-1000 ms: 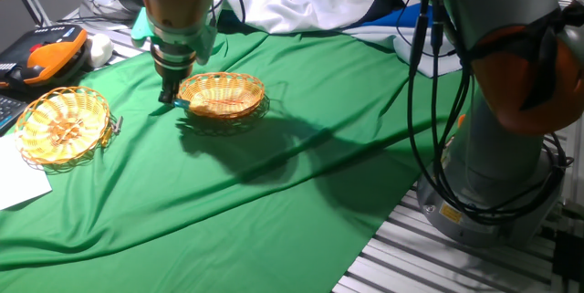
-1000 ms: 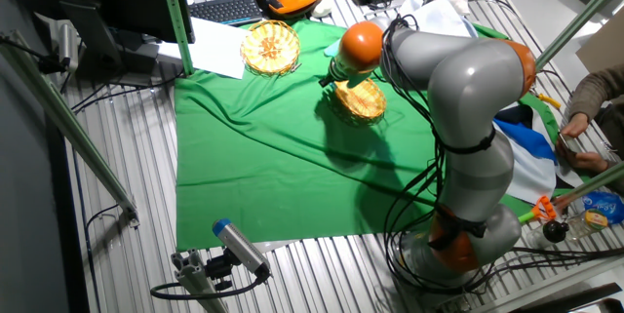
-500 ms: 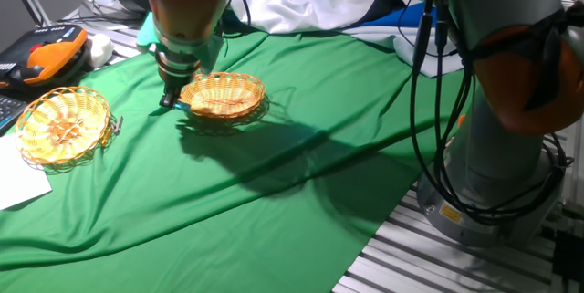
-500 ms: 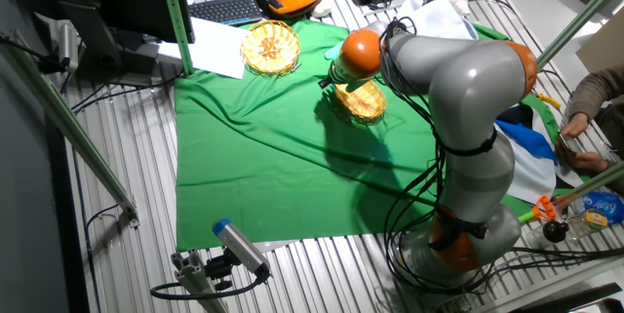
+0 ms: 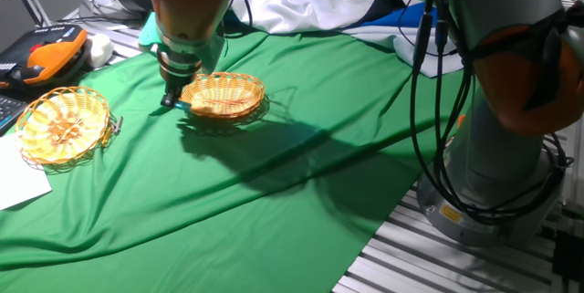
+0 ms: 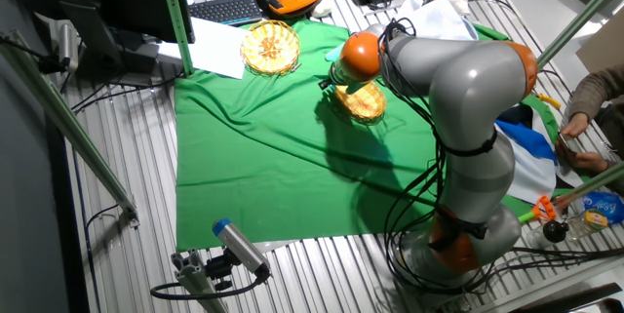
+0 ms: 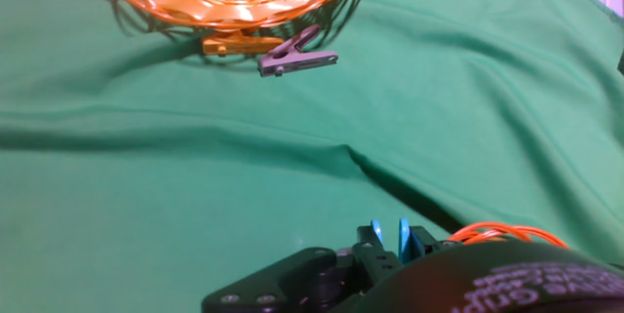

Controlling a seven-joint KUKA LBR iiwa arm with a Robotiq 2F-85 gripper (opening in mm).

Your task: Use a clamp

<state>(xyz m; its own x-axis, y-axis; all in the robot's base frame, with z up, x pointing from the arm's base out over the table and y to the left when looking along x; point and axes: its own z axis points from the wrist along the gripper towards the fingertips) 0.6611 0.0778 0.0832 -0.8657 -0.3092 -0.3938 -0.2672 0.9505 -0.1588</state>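
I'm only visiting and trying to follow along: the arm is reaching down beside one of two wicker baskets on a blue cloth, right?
Not quite. The cloth is green, not blue, as one fixed view shows. The rest is right: the gripper, with a teal clip between its fingers, is down beside the middle basket, and the other basket sits apart.

Two fixed views face the green cloth [image 5: 274,193] from different sides; hand view skims it closely.
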